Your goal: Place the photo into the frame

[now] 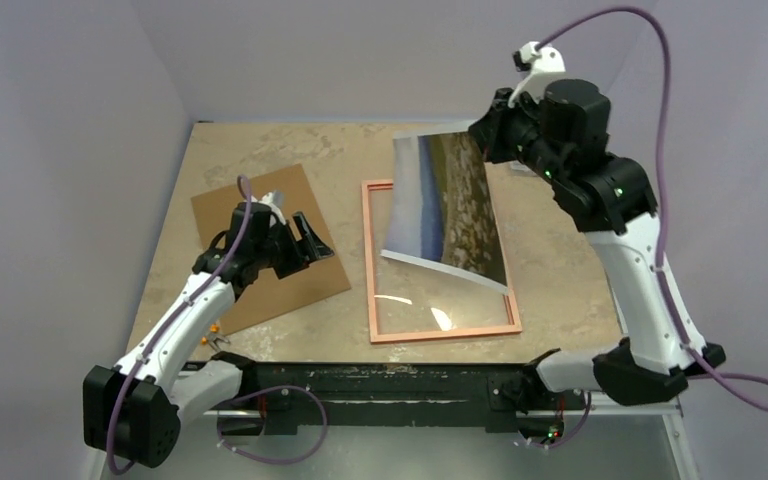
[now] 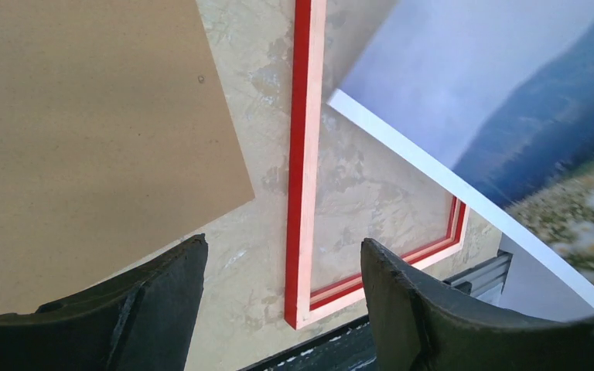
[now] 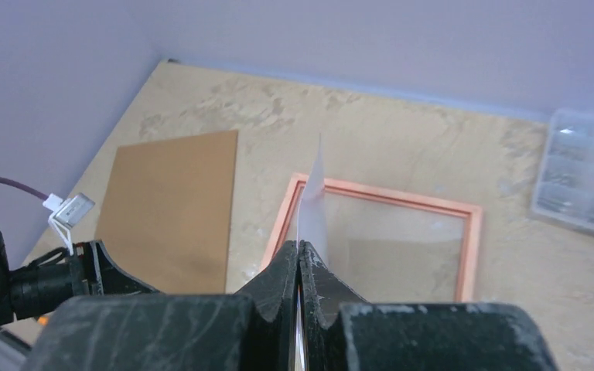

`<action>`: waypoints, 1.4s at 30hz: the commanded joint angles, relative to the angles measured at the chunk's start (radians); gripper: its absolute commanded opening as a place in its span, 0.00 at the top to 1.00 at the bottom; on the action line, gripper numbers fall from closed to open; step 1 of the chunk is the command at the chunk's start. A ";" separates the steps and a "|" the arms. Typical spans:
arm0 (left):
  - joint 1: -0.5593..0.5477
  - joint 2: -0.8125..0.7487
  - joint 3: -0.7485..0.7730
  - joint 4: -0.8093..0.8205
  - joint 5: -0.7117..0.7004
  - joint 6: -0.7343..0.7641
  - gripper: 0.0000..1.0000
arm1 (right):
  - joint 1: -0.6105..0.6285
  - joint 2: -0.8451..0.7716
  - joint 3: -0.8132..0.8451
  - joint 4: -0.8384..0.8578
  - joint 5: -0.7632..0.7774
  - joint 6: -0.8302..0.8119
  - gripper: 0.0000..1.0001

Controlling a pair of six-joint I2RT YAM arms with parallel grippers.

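The frame [image 1: 445, 332] lies flat in the middle of the table, copper-brown side up in the top view, red along its edge [image 2: 302, 154] in the left wrist view. The photo [image 1: 450, 205] slants above it, landscape side up, its lower white edge [image 2: 402, 143] over the pane. My right gripper [image 1: 482, 135] is shut on the photo's far edge; the sheet [image 3: 313, 209] stands edge-on between the closed jaws [image 3: 299, 251]. My left gripper [image 1: 310, 240] is open and holds nothing [image 2: 282, 255], left of the frame, over the brown board's edge.
A plain brown backing board [image 1: 305, 290] lies left of the frame, under my left arm. A clear plastic compartment box [image 3: 584, 174] sits at the far right of the table. The black mounting rail [image 1: 400, 385] runs along the near edge.
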 commanded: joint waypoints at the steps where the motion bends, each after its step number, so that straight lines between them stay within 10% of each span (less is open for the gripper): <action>1: -0.022 0.020 0.036 0.053 0.020 -0.024 0.30 | 0.004 -0.126 -0.085 0.086 0.095 -0.093 1.00; 11: -0.030 0.007 0.016 0.125 0.076 -0.089 0.30 | 0.035 -0.215 -0.479 0.333 -0.387 -0.040 1.00; 28: -0.030 0.017 -0.109 0.310 0.173 -0.247 0.20 | 0.319 -0.118 -0.943 0.802 -0.735 0.137 1.00; 36: -0.036 0.143 -0.141 0.308 0.198 -0.227 0.20 | 0.330 -0.044 -0.989 0.983 -0.880 0.260 0.38; 42: -0.059 0.230 -0.148 0.323 0.159 -0.188 0.22 | 0.320 -0.048 -0.957 0.925 -0.781 0.273 0.26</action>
